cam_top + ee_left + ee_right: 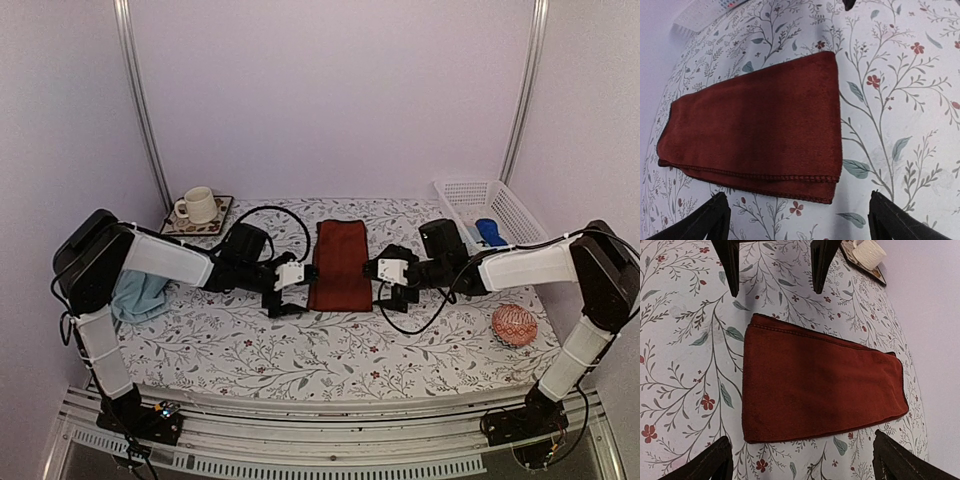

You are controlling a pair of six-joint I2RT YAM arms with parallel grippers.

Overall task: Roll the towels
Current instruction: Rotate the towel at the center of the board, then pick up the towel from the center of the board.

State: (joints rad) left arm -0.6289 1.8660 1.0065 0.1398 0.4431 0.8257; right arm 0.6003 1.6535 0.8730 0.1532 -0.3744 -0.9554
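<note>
Lying flat near the middle of the table (300, 360), the dark maroon towel (340, 265) is folded into a narrow strip. Its long sides run from the far edge toward the near edge, and no part of it is rolled.

The left gripper (292, 290) sits just beside the towel's left side, at the near-left corner of the strip. Its fingers are spread wide and grasp nothing. The left wrist view shows both fingertips just off the cloth, one beside its stitched hem and the other past the near end.

The right gripper (385, 285) mirrors this position at the towel's right side. It is also released, with nothing between its fingers.

The pale light blue towel (140, 295) lies bunched near the left edge of the table, partly hidden under the left arm.

A cream mug (198, 205) stands on a small mat at the far-left corner. A white basket (520, 215) at the far-right corner holds a small blue object (490, 232). A patterned ball (514, 325) rests near the right edge.
</note>
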